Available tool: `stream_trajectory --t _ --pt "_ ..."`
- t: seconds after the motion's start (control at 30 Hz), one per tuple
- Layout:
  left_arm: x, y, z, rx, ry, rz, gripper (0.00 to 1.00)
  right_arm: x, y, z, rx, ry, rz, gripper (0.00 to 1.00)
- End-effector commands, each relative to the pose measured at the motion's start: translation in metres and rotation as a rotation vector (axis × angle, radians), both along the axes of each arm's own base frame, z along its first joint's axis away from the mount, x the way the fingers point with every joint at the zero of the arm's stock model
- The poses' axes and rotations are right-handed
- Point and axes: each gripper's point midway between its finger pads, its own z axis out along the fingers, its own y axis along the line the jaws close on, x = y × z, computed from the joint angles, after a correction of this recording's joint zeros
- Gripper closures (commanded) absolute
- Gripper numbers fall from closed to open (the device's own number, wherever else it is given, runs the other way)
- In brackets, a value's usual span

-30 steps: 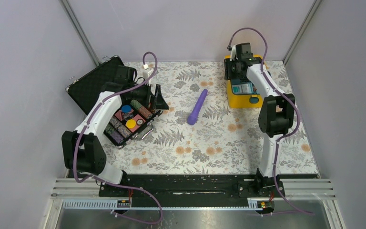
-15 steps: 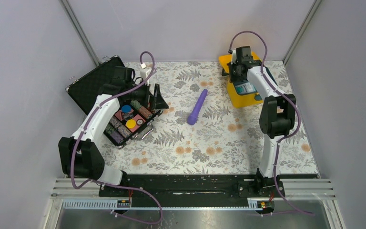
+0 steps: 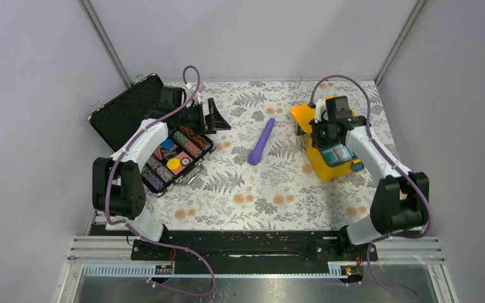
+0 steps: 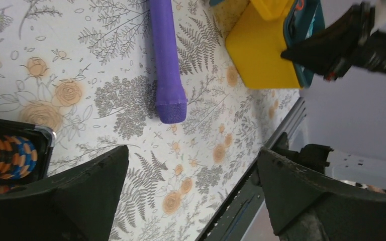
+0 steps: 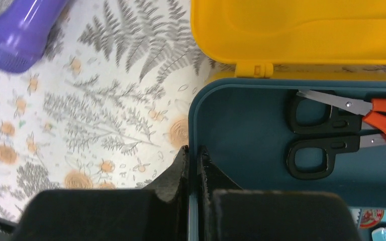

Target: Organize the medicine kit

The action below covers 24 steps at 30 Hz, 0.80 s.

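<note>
Right gripper: pinched tight on the teal edge of the medicine kit
Left gripper: wide apart, holding nothing, over the black case
Medicine kit: right side of table, lid open, scissors inside
Purple stick: flat between both cases

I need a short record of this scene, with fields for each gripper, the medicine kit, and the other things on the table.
left gripper: open, holding nothing, near the black case
right gripper: shut on the teal rim of the medicine kit
medicine kit: open, scissors inside
purple tube: lying flat between the two cases
</note>
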Motion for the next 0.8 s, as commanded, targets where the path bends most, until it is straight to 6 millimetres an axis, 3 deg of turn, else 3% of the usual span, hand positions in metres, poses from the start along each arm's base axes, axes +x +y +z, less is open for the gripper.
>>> stream_trajectory --t 0.0,0.07,0.2,0.3,0.5,0.6,0.77 --pt "0.007 -0.020 0.016 -0.114 0.017 -0.008 0.01 -0.060 0.028 -0.006 0.107 0.056 0.221 1.00" --pt "0.006 -0.025 0.016 -0.130 0.031 0.003 0.03 -0.082 0.032 -0.013 0.104 0.058 0.298 1.00" --pt "0.004 -0.027 0.029 -0.164 0.042 0.042 0.08 -0.113 0.040 -0.005 0.145 0.037 0.394 1.00" --pt "-0.004 -0.020 0.027 -0.105 0.039 0.034 0.08 -0.133 0.051 0.003 0.192 0.033 0.466 1.00" --pt "-0.008 -0.018 -0.003 -0.052 0.090 0.051 0.05 -0.170 0.067 -0.012 0.203 0.037 0.693 1.00" --pt "-0.012 -0.034 -0.006 -0.089 0.095 -0.003 0.02 -0.187 0.073 -0.016 0.205 0.068 0.813 1.00" --pt "-0.006 -0.052 -0.030 -0.113 0.169 -0.038 0.01 -0.203 0.073 -0.021 0.196 0.099 0.953 1.00"
